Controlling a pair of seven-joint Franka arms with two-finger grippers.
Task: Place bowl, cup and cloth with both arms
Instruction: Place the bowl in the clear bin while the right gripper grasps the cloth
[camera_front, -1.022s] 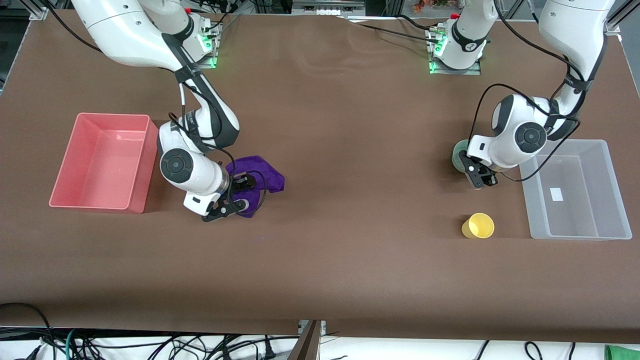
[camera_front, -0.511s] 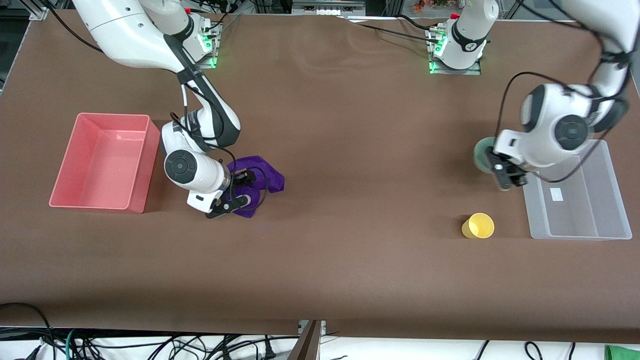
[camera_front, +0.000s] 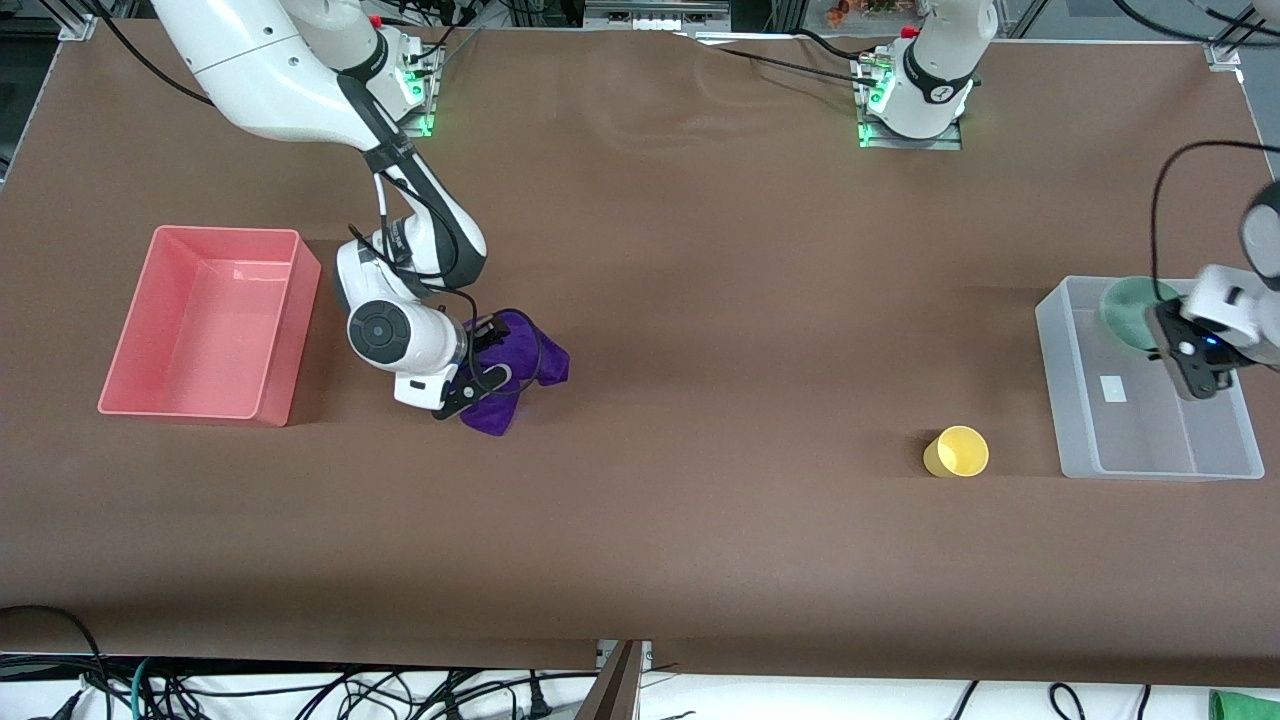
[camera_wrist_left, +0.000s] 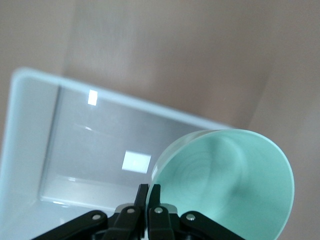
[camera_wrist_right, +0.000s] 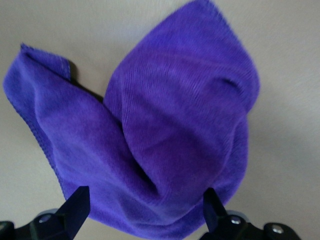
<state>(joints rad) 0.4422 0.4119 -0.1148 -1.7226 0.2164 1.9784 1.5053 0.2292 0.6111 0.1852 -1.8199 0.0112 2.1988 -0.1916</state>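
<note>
Sage-green and roughly upright, the bowl (camera_front: 1128, 310) hangs at the right edge of the front view in your left gripper (camera_front: 1192, 372), over the end of the clear plastic bin (camera_front: 1062, 385) that lies farther from the camera; the left wrist view shows the fingers (camera_wrist_left: 148, 196) pressed almost together on the thin rim of the bowl (camera_wrist_left: 225, 185), and it dangles with its mouth facing up. You have it over the bin so that a release should drop it inside, and held upright it should land on its base. At the middle left of the front view, your right gripper (camera_front: 478, 364) is down over the purple cloth (camera_front: 530, 350), which lies bunched on the table (camera_front: 700, 300) beside the pink bin (camera_front: 300, 330), toward the right arm's end. In the right wrist view the fingers (camera_wrist_right: 75, 207) stand wide apart, straddling the folded cloth (camera_wrist_right: 160, 145) and gripping nothing yet; that spread looks meant to gather the fold. The yellow cup (camera_front: 958, 452) lies untouched on the table, near the clear bin's nearer corner, in the lower right of the front view.
</note>
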